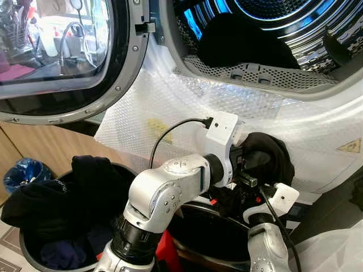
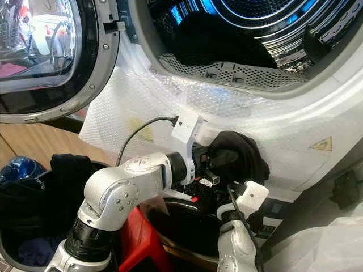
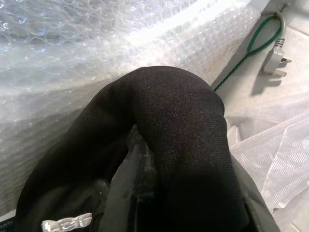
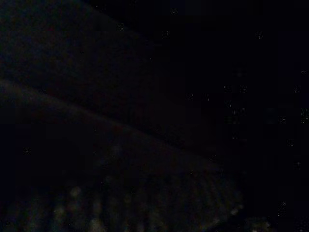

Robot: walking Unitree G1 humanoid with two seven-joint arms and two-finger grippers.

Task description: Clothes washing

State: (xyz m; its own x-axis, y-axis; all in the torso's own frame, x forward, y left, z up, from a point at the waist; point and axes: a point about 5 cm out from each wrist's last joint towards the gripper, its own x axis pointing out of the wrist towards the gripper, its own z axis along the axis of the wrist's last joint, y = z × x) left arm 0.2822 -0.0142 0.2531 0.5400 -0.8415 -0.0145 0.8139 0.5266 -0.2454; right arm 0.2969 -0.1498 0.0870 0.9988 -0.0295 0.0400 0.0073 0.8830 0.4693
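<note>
The washer's drum stands open, and a dark garment lies inside it. Below the opening, my left gripper is shut on a black garment and holds it against the bubble-wrapped front panel. In the left wrist view this black garment is pinched between the fingers, which show on either side of it. My right arm comes up from below, right under the garment. Its wrist view is almost black.
The round glass door is swung open to the left. A grey basket of dark clothes sits at lower left, with a blue bag behind it. A black basin lies under my arms. Clear plastic is bunched at right.
</note>
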